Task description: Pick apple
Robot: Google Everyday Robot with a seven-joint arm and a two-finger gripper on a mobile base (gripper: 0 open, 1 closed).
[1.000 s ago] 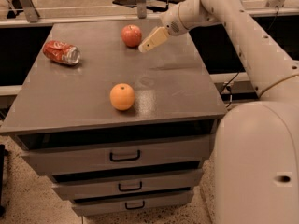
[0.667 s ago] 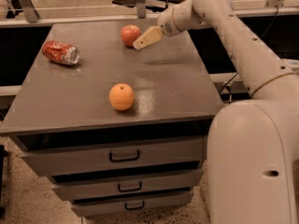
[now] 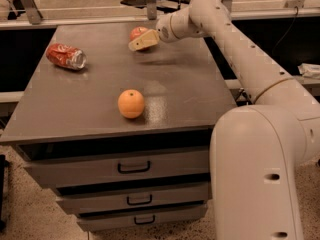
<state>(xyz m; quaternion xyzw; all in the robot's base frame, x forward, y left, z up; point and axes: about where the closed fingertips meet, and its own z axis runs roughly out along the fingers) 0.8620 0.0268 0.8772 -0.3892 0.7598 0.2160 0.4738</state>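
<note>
The apple (image 3: 136, 32), small, round and red, sits at the far side of the grey cabinet top (image 3: 175, 84). My gripper (image 3: 143, 41) reaches in from the right on the white arm (image 3: 240, 49). It is right at the apple's near right side and covers part of it. I cannot tell whether it touches the apple.
A plain orange (image 3: 131, 103) sits near the front middle of the top. A crushed red soda can (image 3: 65, 56) lies at the left. The cabinet has three drawers (image 3: 134, 167) in front. My white base (image 3: 260, 174) stands at the front right.
My gripper has moved left along the far side of the top, from beside the apple to overlapping it. The apple, orange and can have not moved.
</note>
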